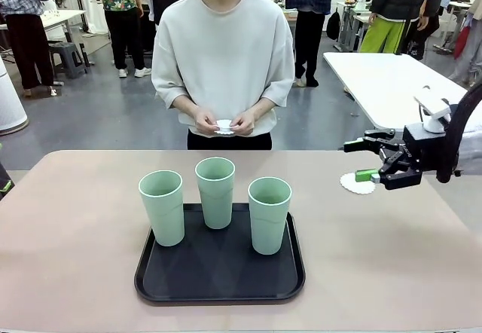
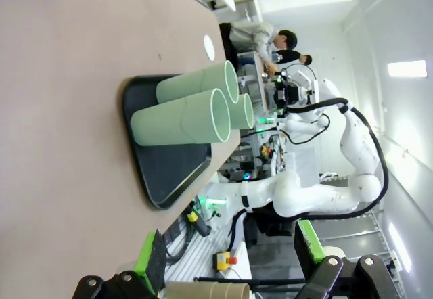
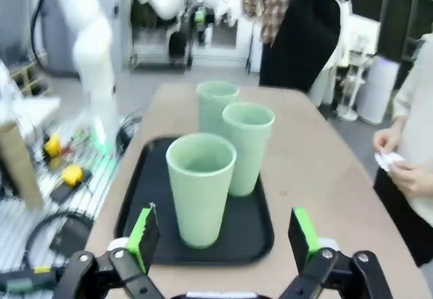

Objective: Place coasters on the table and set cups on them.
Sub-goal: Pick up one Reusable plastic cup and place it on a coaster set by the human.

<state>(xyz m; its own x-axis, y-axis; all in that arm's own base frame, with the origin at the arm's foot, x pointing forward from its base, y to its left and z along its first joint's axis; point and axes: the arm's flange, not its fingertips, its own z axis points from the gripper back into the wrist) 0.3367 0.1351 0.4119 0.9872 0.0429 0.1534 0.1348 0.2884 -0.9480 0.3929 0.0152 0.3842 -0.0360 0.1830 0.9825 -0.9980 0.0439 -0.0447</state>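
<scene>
Cups (image 1: 215,190) — three on the tray (image 1: 218,276); one coaster (image 1: 355,184) on the table (image 1: 75,258).

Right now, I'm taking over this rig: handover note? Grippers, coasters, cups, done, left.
Left gripper: open, empty, back from the tray.
Right gripper: open, empty, beside the one round white scalloped coaster lying on the beige-pink table, right of the tray.
Person's hands: holding a white coaster; count unclear.
Three tall mint-green plastic cups: upright on the black rounded-square tray.
Done: one coaster down.
Left: the other coasters, then all three cups onto coasters.
</scene>
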